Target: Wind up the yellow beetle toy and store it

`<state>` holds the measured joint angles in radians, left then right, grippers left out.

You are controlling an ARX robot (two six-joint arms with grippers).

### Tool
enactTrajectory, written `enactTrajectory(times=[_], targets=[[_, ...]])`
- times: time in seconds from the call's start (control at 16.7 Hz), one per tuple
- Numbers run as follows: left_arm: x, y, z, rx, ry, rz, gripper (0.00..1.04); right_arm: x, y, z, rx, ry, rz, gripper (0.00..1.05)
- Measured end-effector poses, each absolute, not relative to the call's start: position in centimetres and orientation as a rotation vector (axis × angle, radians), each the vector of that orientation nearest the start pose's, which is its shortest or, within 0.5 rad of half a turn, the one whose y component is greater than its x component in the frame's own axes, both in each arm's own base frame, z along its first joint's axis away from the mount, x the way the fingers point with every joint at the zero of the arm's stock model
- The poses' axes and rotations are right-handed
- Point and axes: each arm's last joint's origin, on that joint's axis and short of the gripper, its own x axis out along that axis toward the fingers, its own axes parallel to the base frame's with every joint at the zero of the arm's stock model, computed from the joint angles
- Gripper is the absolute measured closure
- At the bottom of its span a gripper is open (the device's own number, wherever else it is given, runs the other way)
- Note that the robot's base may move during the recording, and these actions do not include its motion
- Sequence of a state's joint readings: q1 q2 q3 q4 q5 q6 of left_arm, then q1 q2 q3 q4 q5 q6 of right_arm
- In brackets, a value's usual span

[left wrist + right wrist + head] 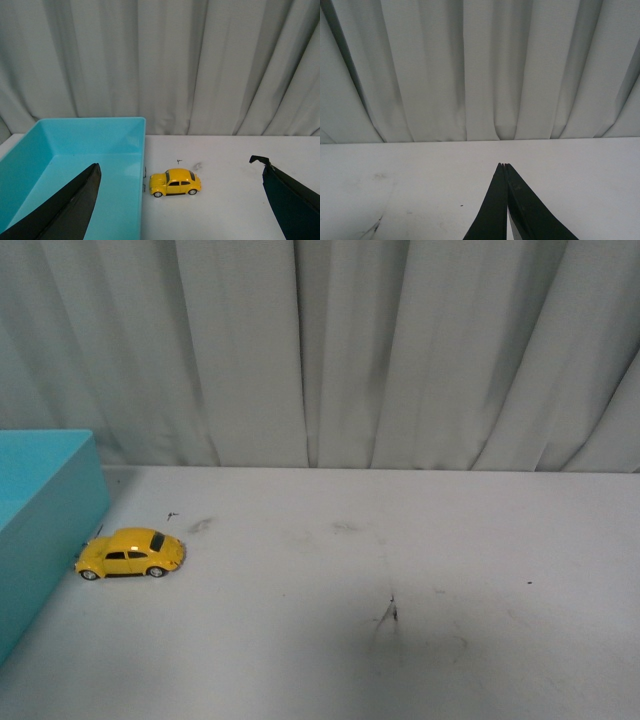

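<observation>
You face a pale pleated curtain (330, 350) hanging behind one white, scuffed table (400, 570). One teal bin (45, 500) sits at the table's left edge, and the left wrist view best shows you its open inside. One yellow beetle toy (131, 553) stands on its wheels just beside the bin's wall. Both claws appear only in the wrist views: your left gripper (176, 164) is spread wide, and your right gripper (504, 165) is pressed together.
</observation>
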<state>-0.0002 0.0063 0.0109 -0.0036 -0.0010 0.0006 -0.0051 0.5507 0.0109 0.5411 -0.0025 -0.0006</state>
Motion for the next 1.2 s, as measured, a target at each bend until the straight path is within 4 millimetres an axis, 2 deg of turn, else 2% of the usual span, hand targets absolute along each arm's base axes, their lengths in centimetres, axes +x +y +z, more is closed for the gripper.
enactTrajectory(times=[0.84,0.96,1.02,1.2], targets=[[9.7,0.0,16.6,0.0,-0.001,0.001,0.07,10.9,0.0,17.0,-0.001,-0.012,-0.003,1.03],[9.7,0.0,16.6,0.0,-0.001,0.001,0.07,10.0,0.0,16.3,-0.001,0.039,-0.004,1.03],[9.7,0.0,16.6,0.0,-0.001,0.0,0.07,9.7,0.0,16.9,0.0,-0.023,-0.004,1.03],[9.7,0.0,16.6,0.0,-0.001,0.001,0.07,9.7,0.0,16.7,-0.001,-0.004,-0.005,1.03]])
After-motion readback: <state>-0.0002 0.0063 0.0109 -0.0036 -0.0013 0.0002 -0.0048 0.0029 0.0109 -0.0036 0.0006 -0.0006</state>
